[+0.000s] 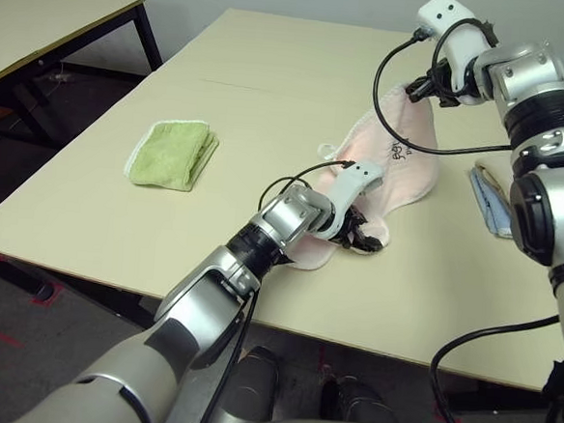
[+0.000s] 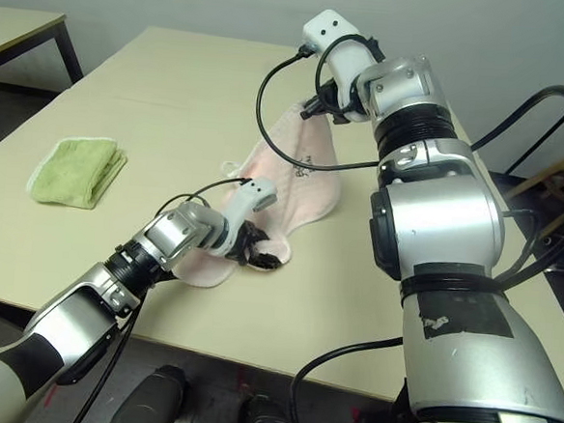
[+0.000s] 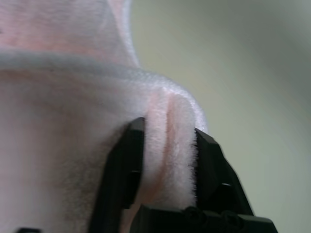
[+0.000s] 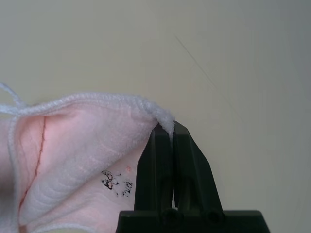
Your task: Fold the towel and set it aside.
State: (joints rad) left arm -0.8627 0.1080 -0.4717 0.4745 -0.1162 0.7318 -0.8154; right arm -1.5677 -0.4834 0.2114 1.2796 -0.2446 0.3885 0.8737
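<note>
Pink towel (image 1: pixel 402 152) edge pinched by right end effector, left one closing on the towel.

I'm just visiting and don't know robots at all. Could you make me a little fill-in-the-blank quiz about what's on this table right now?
1. Both grippers are working on the ___ towel.
2. The right gripper holds that towel by its white piped ___.
3. The folded towel lying apart on the robot's left is ___ in colour.
4. The left gripper has its fingers ___ on a fold of fabric.

Missing words: pink; edge; green; closing
</note>
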